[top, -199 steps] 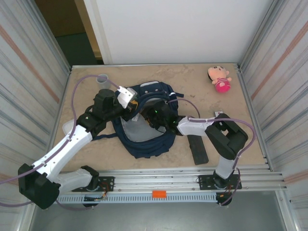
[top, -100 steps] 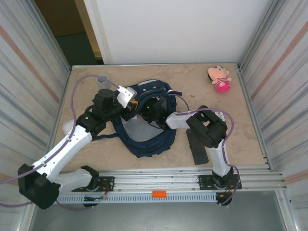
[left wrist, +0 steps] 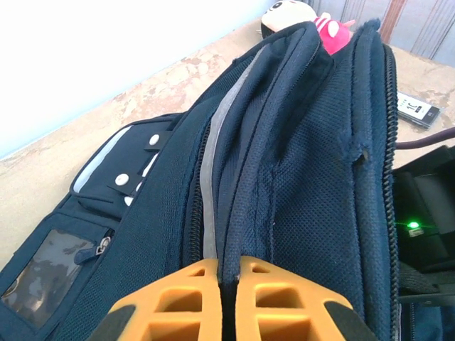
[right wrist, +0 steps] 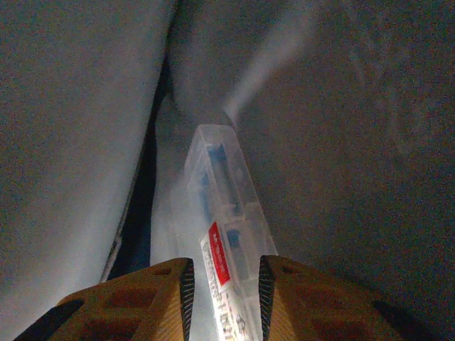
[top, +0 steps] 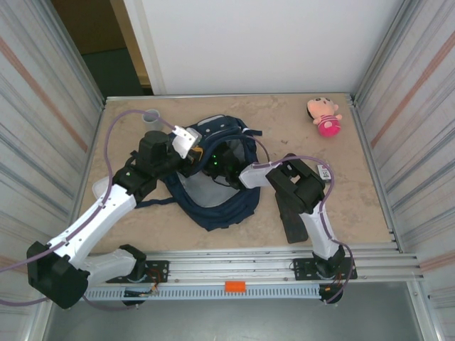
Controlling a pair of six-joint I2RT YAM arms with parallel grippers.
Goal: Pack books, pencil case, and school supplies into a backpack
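Count first, from the top view: one navy backpack [top: 213,207] in the middle of the frame, one black pencil case [top: 291,220] at lower right of it, one grey cup [top: 151,116] at upper left, one pink doll [top: 324,116] at upper right, and one small white card [top: 323,171] with dark print at the right. All of them lie on the beige table [top: 355,206]. My tools number two, and each has something in it.

My left gripper [left wrist: 226,273], at the bottom of my left wrist view, is pinched nearly closed on a fold of the backpack's rim. The two orange fingers [left wrist: 178,298] meet on the navy cloth with only the fabric between them. Above them the bag's mesh panel and a pale zip line run up the frame, and the doll's head peeks over the top edge.

My right gripper [right wrist: 224,270] is inside the backpack, with dim grey lining all around it. Between its fingers, set narrow, sits one packet [right wrist: 220,177] of school supplies. It is slim, clear to whitish, and bears a red label. It points up the frame into the bag, and its far end lies against the lining. The pencil case is outside the bag, flat on the table.
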